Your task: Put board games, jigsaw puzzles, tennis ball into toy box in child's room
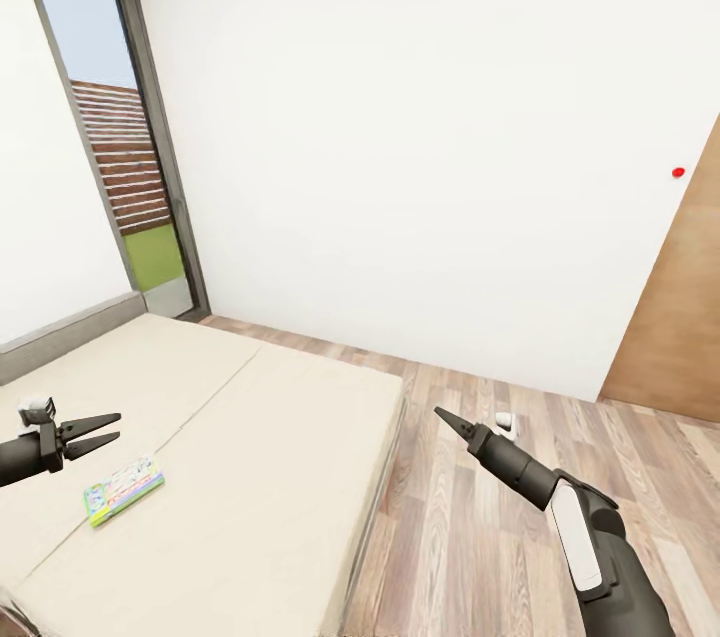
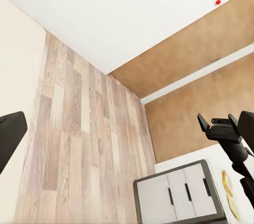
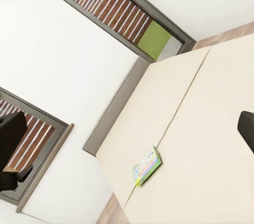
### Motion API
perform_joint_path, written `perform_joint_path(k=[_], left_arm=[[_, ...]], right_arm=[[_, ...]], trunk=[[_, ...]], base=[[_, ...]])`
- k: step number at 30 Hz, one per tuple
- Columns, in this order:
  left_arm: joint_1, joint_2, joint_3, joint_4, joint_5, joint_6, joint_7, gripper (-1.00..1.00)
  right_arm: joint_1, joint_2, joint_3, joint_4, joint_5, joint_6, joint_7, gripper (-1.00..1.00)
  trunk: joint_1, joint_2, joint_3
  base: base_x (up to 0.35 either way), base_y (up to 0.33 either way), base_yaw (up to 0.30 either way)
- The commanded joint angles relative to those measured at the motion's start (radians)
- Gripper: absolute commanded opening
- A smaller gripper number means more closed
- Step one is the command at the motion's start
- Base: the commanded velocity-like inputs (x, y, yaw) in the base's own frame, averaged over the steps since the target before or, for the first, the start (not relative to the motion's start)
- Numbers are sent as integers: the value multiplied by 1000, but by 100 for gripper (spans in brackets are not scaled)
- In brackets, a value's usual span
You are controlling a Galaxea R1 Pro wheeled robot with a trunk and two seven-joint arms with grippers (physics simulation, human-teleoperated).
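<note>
Right arm: nearest the head camera, lower right, dark forearm with a white panel, reaching forward over the floor
Right gripper [image 1: 441, 413]: tips look pressed together into one point in the head view; the wrist view shows two dark fingers at opposite edges, so cannot tell whether apart or closed; holds nothing
Left gripper [image 1: 108, 428]: at the left edge of the head view, over the bed, fingers apart in a narrow V, nothing between them
Board game [image 1: 124, 491]: one flat box with a green edge and busy pastel cover, lying flat on the mattress near the left gripper, just below and to the right of it, not touched; also seen from the right wrist [image 3: 146, 166]
Bed [image 1: 260, 437]: plain beige mattress with a seam down the middle, low grey headboard [image 1: 60, 337] along the left wall
Floor [image 1: 480, 517]: wood planks, right of the bed
Small white object [image 1: 504, 423]: part of the right arm, mounted at its wrist, too small to identify
Window [image 1: 120, 157]: tall, grey frame, in the corner behind the bed; slatted fence and green patch outside
Wall button [image 1: 678, 172]: red dot on the white wall, upper right
Door [image 1: 680, 317]: brown wood panel at the right edge
Drawer unit [image 2: 177, 197]: white fronts with dark handles, seen from the left wrist
Yellowish flat things [image 2: 230, 195]: on a pale top next to the drawers, too small to tell what
</note>
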Motion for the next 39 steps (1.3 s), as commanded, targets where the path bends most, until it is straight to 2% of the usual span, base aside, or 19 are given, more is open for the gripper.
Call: perform_joint_path(k=[1,15,25,39], left_arm=[[-1,0,1,0,-3,11,-5,100],[-1,1,1,1,-3,11,-5,100],[-1,2,1,1,-3,11,-5,100],[-1,2,1,1,-3,11,-5,100]], right_arm=[[-1,1,-3,0,-2,6,2,100],[-1,0,-3,1,-2,7,2,100],[-1,0,-3,1,-2,7,3,100],[-1,0,-3,1,-2,7,2,100]], trunk=[[1,-2,-2],[1,-2,2],[1,-2,2],[1,-2,2]], base=[[-40,29,0],[-10,97,-141],[-3,157,-60],[-100,154,-116]])
